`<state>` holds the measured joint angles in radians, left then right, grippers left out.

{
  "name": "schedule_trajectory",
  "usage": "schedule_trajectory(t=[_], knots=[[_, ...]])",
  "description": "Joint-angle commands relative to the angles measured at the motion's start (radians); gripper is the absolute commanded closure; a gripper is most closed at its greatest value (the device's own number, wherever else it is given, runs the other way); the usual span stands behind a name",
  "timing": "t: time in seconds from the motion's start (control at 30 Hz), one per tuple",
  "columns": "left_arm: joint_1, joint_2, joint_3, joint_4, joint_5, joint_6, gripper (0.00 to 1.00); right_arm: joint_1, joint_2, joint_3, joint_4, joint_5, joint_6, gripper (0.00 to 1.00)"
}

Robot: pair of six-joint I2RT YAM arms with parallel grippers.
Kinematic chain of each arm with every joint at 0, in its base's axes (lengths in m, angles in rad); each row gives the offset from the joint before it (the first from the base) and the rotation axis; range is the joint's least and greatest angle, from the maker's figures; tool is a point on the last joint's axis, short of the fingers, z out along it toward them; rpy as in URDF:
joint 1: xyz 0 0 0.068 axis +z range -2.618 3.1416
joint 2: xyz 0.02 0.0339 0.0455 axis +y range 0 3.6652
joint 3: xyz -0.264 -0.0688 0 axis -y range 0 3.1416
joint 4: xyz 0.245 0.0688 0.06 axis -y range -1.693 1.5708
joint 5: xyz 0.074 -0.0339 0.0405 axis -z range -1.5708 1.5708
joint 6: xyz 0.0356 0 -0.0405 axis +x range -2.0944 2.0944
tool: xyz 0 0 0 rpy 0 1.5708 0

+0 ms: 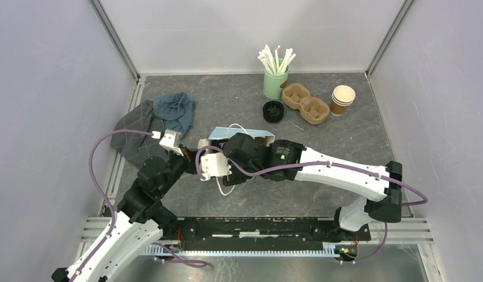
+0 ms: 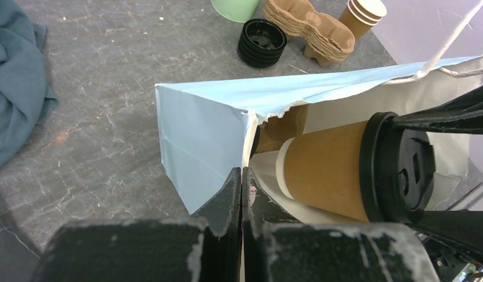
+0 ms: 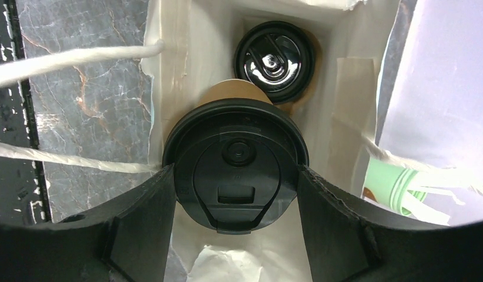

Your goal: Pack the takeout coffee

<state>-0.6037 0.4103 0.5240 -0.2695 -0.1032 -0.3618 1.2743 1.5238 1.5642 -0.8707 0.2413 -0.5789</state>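
A light blue paper bag [image 2: 198, 135] stands upright on the table, mouth up. My left gripper [image 2: 243, 171] is shut on the bag's near edge at the mouth. My right gripper [image 3: 234, 171] is shut on one takeout coffee cup [image 3: 236, 158], brown with a black lid, gripped by the lid's sides. In the left wrist view this cup [image 2: 327, 170] lies horizontal in the bag's mouth. A second lidded coffee cup [image 3: 274, 59] sits deeper inside the bag. From the top view the bag [image 1: 242, 134] is mostly hidden under the right wrist.
At the back stand a green cup of stirrers [image 1: 275, 82], a brown cup carrier [image 1: 305, 103], a stack of black lids [image 1: 272, 111] and lidless brown cups [image 1: 342, 100]. A blue cloth [image 1: 175, 111] and a grey cloth [image 1: 133, 138] lie at the left. White rope handles [image 3: 69, 57] trail from the bag.
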Motion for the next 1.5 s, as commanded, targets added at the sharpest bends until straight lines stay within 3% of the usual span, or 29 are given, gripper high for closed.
schedule_trajectory(t=[0.0, 0.37, 0.53, 0.87, 1.47], knots=[[0.001, -0.012, 0.031, -0.054, -0.002, -0.088, 0.98, 0.004, 0.01, 0.017, 0.031, -0.003, 0.05, 1.0], [0.001, -0.051, 0.0, -0.054, 0.034, -0.158, 0.98, -0.02, 0.054, 0.093, -0.026, 0.129, 0.0, 1.0], [0.001, -0.064, -0.019, -0.047, 0.013, -0.184, 0.98, -0.069, 0.095, 0.156, -0.061, 0.11, -0.086, 1.0], [0.0, -0.072, -0.025, -0.029, 0.01, -0.175, 0.98, -0.108, 0.133, 0.06, 0.028, 0.075, -0.261, 1.0], [0.0, -0.048, -0.045, 0.077, -0.012, -0.122, 0.98, -0.173, 0.097, -0.126, 0.227, 0.133, -0.384, 1.0]])
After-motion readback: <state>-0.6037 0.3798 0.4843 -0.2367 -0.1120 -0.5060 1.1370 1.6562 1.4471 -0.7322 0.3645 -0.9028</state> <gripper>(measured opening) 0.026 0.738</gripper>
